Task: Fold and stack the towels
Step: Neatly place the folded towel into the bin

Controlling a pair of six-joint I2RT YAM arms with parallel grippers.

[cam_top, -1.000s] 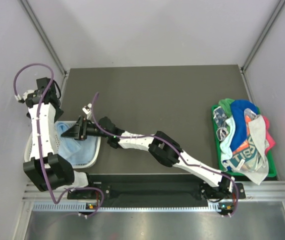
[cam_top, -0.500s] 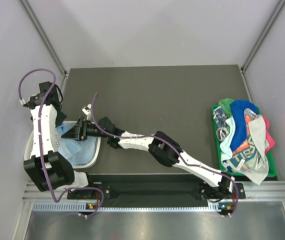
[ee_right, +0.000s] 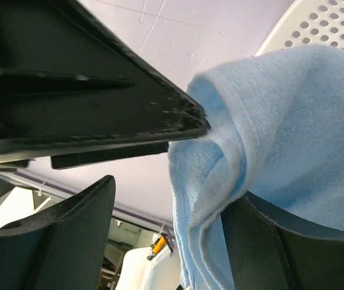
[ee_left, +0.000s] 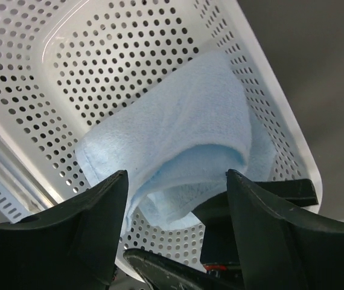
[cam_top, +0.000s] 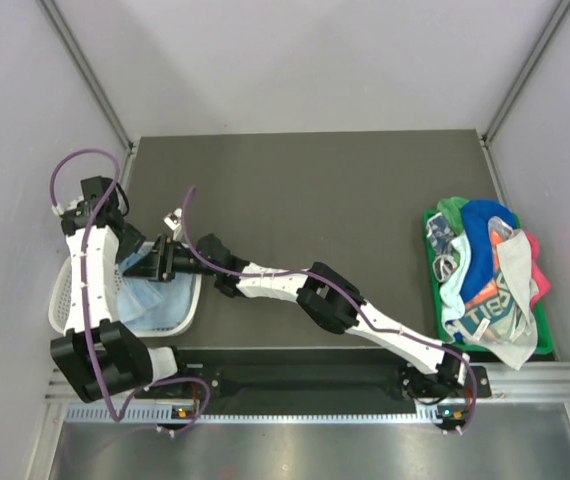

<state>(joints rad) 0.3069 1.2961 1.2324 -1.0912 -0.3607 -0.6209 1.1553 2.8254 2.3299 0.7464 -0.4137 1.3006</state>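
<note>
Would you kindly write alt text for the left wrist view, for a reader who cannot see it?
A folded pale blue towel rests in a white perforated basket, framed by the left gripper's two spread black fingers. Dark table shows at upper right.

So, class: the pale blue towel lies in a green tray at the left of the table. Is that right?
Not quite. The pale blue towel lies in a white basket, not a green tray, at the left of the table. The left wrist view shows the basket's white holed walls around it.
</note>
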